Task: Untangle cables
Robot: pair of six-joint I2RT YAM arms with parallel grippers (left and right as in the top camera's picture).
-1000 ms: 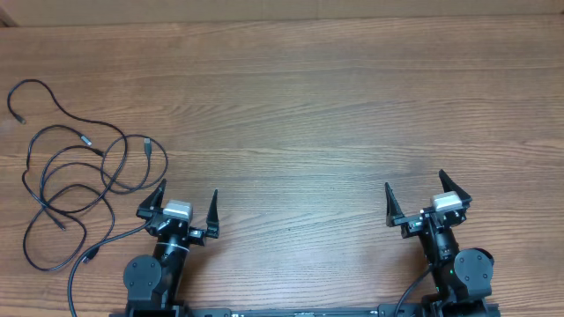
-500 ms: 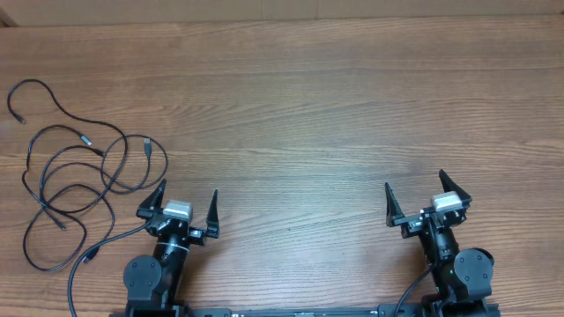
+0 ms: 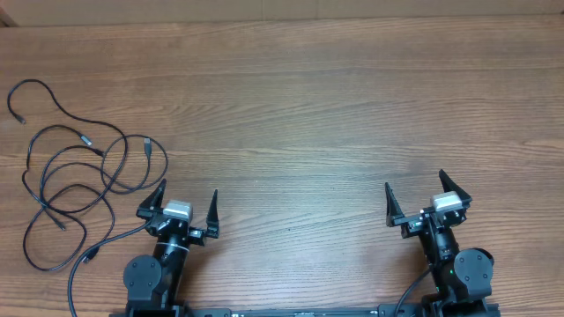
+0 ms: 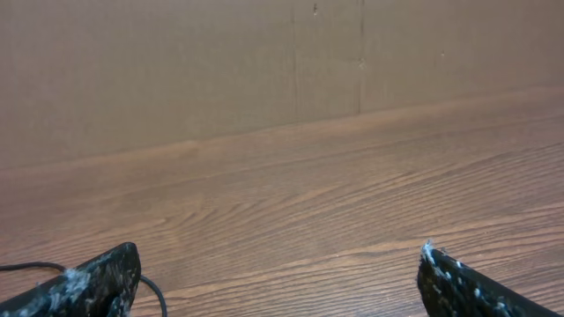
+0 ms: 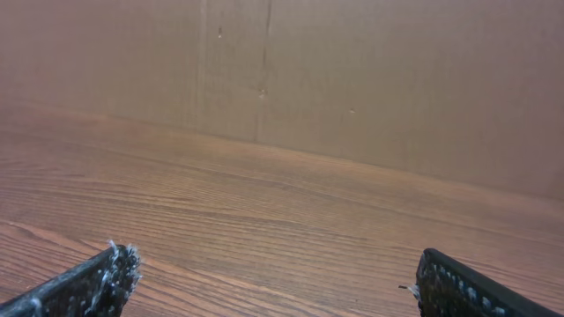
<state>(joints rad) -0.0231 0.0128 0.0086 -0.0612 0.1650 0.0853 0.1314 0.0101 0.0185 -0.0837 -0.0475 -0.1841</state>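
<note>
Several thin black cables (image 3: pixel 75 176) lie in loose overlapping loops on the wooden table at the far left, with small plug ends showing among the loops. My left gripper (image 3: pixel 187 198) is open and empty, to the right of the loops and near the front edge. A short arc of cable (image 4: pixel 157 296) shows by its left finger in the left wrist view. My right gripper (image 3: pixel 426 193) is open and empty at the front right, far from the cables. The right wrist view shows only bare wood between its fingers (image 5: pixel 273 264).
A brown cardboard wall (image 4: pixel 264 62) stands along the table's far edge. A black wire runs from the left gripper's wrist. The wooden table (image 3: pixel 300 114) stretches between the two arms.
</note>
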